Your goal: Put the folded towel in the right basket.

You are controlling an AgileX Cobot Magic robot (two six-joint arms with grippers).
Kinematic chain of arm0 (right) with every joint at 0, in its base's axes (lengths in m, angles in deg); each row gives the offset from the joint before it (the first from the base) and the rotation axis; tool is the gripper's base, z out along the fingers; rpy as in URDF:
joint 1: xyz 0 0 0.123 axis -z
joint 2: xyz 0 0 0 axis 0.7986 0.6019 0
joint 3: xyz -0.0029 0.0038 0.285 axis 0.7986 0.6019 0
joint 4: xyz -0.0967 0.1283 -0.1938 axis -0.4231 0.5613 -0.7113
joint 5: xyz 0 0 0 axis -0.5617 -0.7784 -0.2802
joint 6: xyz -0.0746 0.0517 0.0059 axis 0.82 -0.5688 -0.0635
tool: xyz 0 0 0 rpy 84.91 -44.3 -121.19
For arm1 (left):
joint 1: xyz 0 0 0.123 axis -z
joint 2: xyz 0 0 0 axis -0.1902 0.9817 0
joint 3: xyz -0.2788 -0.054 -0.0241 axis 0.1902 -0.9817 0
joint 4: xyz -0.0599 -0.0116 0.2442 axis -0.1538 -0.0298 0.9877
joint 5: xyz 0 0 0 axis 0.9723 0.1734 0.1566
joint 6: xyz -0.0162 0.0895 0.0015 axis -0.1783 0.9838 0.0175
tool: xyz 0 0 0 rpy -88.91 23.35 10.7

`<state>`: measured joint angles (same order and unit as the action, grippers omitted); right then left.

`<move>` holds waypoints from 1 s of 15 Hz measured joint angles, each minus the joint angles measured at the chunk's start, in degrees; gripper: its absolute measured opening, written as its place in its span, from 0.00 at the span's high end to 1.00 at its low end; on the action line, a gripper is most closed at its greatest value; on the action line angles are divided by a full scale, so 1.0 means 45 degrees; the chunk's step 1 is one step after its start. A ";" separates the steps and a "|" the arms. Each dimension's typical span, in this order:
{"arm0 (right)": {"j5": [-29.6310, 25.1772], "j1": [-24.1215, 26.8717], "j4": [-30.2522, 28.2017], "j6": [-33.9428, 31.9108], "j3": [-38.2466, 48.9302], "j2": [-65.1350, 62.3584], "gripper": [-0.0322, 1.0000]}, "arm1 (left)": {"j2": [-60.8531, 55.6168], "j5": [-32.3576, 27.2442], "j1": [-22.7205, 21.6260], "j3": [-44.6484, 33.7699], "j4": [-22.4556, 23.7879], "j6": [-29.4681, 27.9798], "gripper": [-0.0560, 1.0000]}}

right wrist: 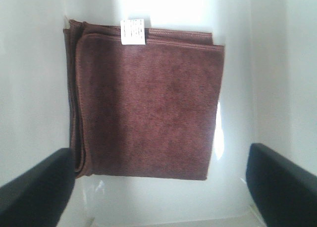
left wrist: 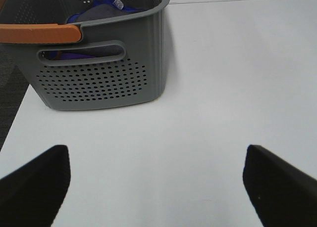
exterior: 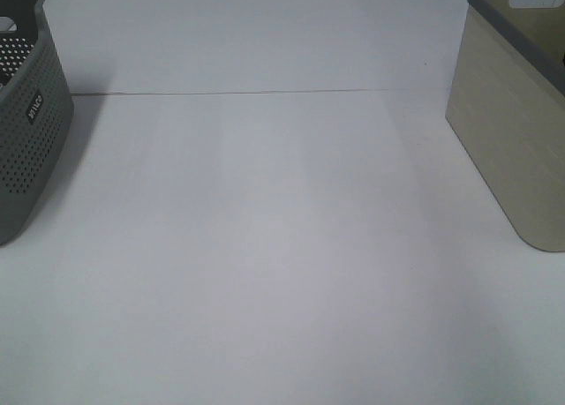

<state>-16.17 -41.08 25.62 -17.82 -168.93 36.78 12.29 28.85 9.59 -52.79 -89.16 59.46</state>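
In the right wrist view the folded towel (right wrist: 148,103), dark reddish-brown with a small white tag (right wrist: 132,31), lies flat on a pale glossy floor between pale walls, apparently the inside of the right basket. My right gripper (right wrist: 158,187) is open above it, its dark fingertips (right wrist: 34,187) apart on either side and holding nothing. The right basket (exterior: 512,131), beige with a dark grey rim, stands at the right edge of the exterior view. My left gripper (left wrist: 156,192) is open and empty above the white table. Neither arm shows in the exterior view.
A grey-green perforated basket (exterior: 31,131) stands at the table's left edge. The left wrist view (left wrist: 99,73) shows blue and grey cloth inside it and an orange strip (left wrist: 39,33) along its rim. A thin seam (exterior: 265,93) crosses the white table.
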 joint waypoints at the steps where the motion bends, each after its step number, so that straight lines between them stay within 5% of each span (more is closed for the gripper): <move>1: -0.0013 0.0000 -0.0115 0.0000 0.0000 0.0000 0.05 | 0.0000 0.0000 0.0000 0.0000 0.0000 0.0000 0.11; 5: -0.0382 0.0000 -0.0051 -0.0267 0.0000 -0.0840 0.03 | 0.0000 0.0000 0.0000 0.0000 0.0000 0.0000 0.11; 10: -0.0395 -0.0064 0.2967 -0.0216 0.0000 -0.2992 0.03 | 0.0000 0.0000 0.0000 0.0000 0.0000 0.0000 0.11; 15: -0.0407 -0.1948 0.2050 -0.0344 0.0764 -0.4736 0.03 | 0.0000 0.0000 0.0000 0.0000 0.0000 0.0000 0.11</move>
<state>-18.01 -49.84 34.84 -19.37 -165.49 15.46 12.29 28.85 9.59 -52.79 -89.16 59.46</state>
